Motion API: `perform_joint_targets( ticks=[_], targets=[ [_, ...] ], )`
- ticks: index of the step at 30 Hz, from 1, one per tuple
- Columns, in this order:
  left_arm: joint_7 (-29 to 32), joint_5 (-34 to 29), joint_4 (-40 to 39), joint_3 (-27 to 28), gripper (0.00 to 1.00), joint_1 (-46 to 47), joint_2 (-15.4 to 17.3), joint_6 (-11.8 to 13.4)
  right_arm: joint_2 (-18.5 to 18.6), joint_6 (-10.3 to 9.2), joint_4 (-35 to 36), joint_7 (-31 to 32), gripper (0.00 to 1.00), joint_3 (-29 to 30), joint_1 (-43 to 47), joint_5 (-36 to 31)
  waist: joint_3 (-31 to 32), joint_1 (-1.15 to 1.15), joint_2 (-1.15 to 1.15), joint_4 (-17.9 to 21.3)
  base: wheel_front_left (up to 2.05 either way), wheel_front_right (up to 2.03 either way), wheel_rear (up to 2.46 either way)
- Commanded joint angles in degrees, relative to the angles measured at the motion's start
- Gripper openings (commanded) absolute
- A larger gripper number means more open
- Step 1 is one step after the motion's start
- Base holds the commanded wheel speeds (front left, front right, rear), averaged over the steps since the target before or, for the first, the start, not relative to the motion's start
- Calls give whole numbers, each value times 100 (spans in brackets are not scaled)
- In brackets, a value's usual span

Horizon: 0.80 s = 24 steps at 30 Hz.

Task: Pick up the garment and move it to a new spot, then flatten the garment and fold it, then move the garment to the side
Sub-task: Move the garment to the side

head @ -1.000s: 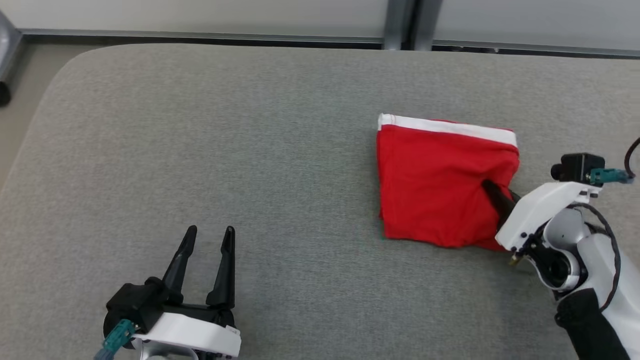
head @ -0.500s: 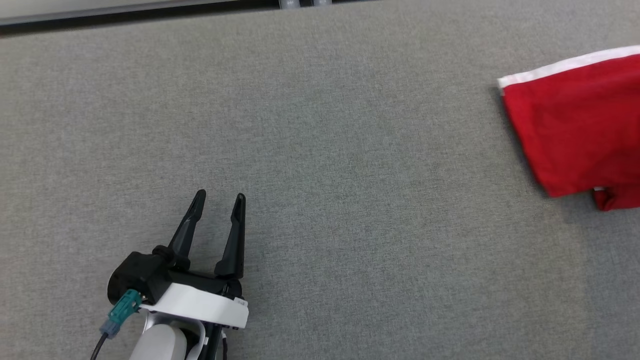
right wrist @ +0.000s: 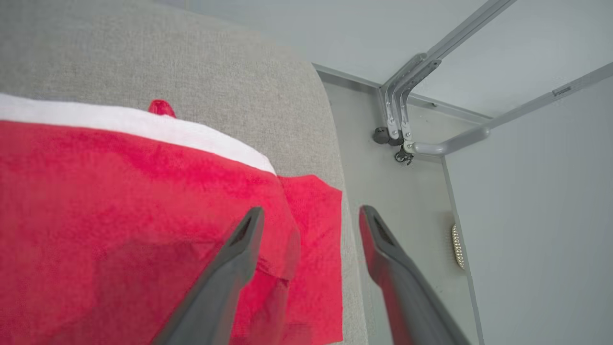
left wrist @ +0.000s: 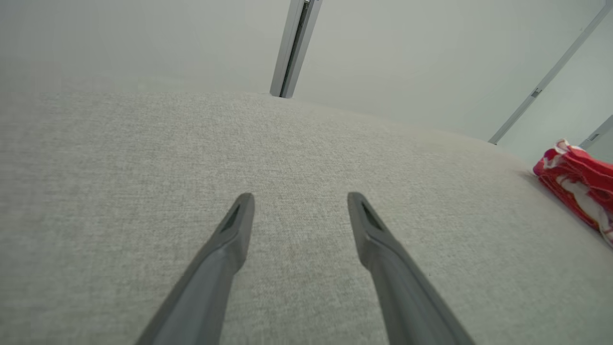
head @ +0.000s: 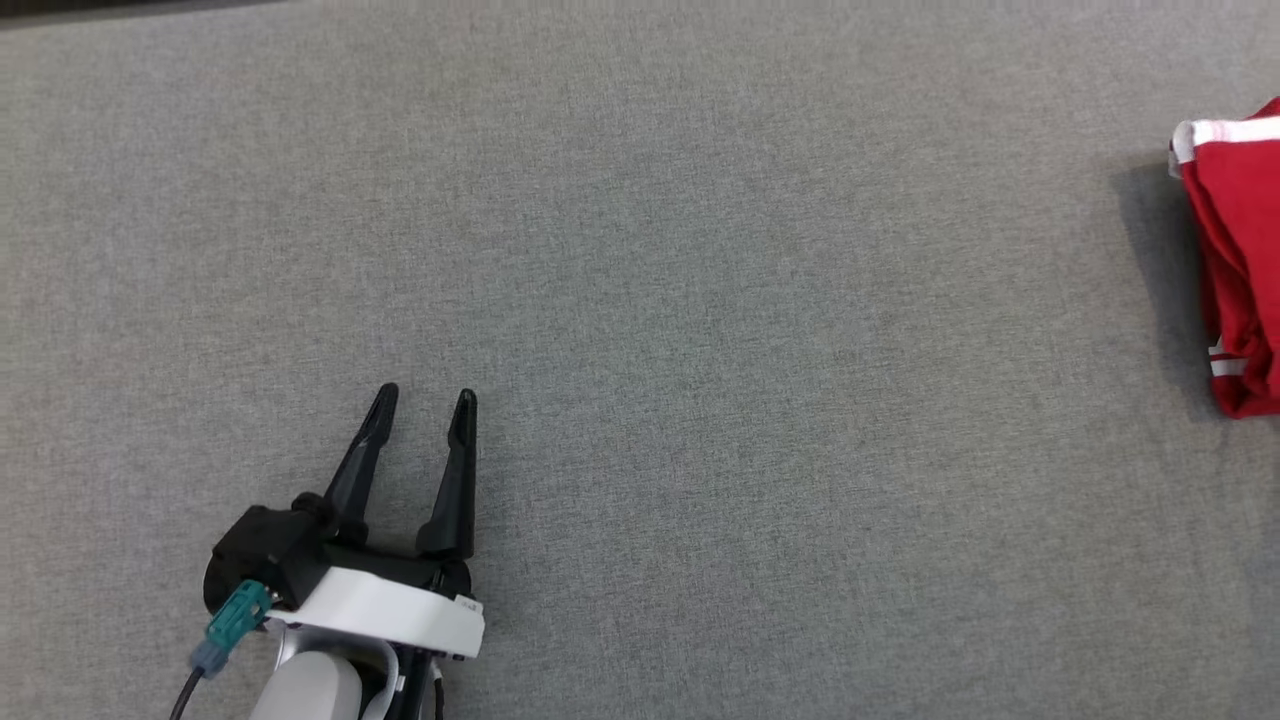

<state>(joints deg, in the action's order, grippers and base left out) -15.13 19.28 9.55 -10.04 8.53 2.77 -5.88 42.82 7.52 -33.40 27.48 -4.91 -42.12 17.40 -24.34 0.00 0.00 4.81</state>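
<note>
The garment (head: 1240, 270) is red with a white band, folded, cut off by the head view's right edge. It lies at the grey cushion's right end (right wrist: 119, 215), its corner reaching the cushion's edge. From the left wrist it shows as a red bundle (left wrist: 577, 184) far right. My right gripper (right wrist: 309, 215) hovers above the garment's right corner, open, nothing between its fingers. My left gripper (head: 420, 405) is low over bare cushion at the lower left, open and empty (left wrist: 299, 203).
The grey fabric cushion (head: 700, 300) spans the head view. Beyond its right edge lies pale floor (right wrist: 397, 206) with a grey metal frame post (right wrist: 407, 115) and partition panels. A wall with a vertical metal strip (left wrist: 292, 48) stands behind the cushion.
The head camera has tilted down, and the garment was dragged to the picture's right edge. The right gripper, shut on the garment's edge a second ago, now stands open. The left gripper has moved lower.
</note>
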Motion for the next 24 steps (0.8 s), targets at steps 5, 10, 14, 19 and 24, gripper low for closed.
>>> perform_joint_targets(
  ticks=[5,10,14,19,24],
  targets=[
    [-1,163,14,147,100,-268,26,86,-132,-3,554,-731,100,87,382,-200,466,0,0,-65,0,0,0],
    [-2,303,46,305,100,-759,27,168,-869,-3,1514,-1684,100,435,1388,-278,1367,0,0,-284,0,0,0],
    [-3,260,190,500,100,-1191,30,268,-1534,-3,1873,-2292,100,645,2376,-473,2054,0,0,-520,0,0,0],
    [-3,-104,288,795,100,-1614,51,327,-2445,-3,2078,-3164,100,874,3466,-833,2544,0,0,-783,0,0,0],
    [-3,-279,382,1034,100,-1751,40,195,-3400,-3,1883,-4006,100,1010,4221,-987,2719,0,0,-993,0,0,0]
  ],
)
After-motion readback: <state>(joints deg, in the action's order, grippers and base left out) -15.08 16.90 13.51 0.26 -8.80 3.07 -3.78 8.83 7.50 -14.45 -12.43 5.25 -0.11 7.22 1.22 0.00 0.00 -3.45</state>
